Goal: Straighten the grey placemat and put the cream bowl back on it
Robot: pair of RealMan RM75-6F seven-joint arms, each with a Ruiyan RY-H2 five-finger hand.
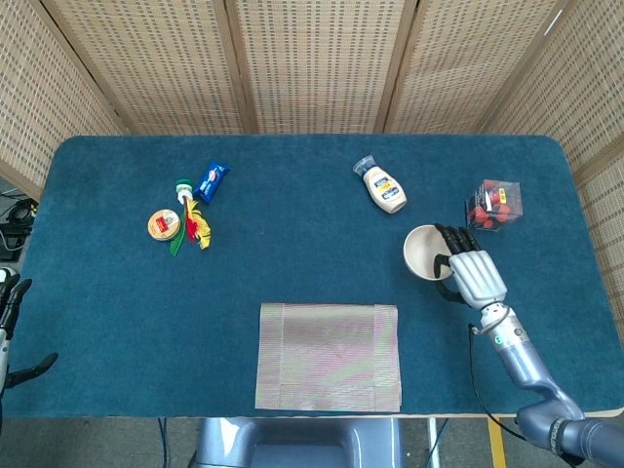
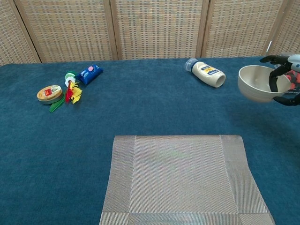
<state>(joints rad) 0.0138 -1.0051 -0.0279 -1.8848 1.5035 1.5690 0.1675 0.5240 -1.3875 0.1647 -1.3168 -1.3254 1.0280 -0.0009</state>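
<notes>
The right hand (image 1: 475,272) grips the cream bowl (image 1: 426,252) by its rim, mouth tilted up, held above the table (image 1: 292,263), well apart from the grey placemat (image 1: 329,356). The mat's long axis runs left-right. The left hand (image 1: 12,322) is raised at the table's left edge, open and empty. A mayonnaise bottle (image 1: 382,185) and a red-filled box (image 1: 492,204) lie near the bowl.

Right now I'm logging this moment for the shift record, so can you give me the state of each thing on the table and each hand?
cream bowl: held in the air, off the mat, mouth up.
right hand: grips the bowl's rim.
grey placemat: flat, bare.
left hand: at the table's edge, holding nothing.
mayonnaise bottle: lying on its side.
blue packet: lying flat.
round tin: lid on.
clear box: red pieces inside.
</notes>
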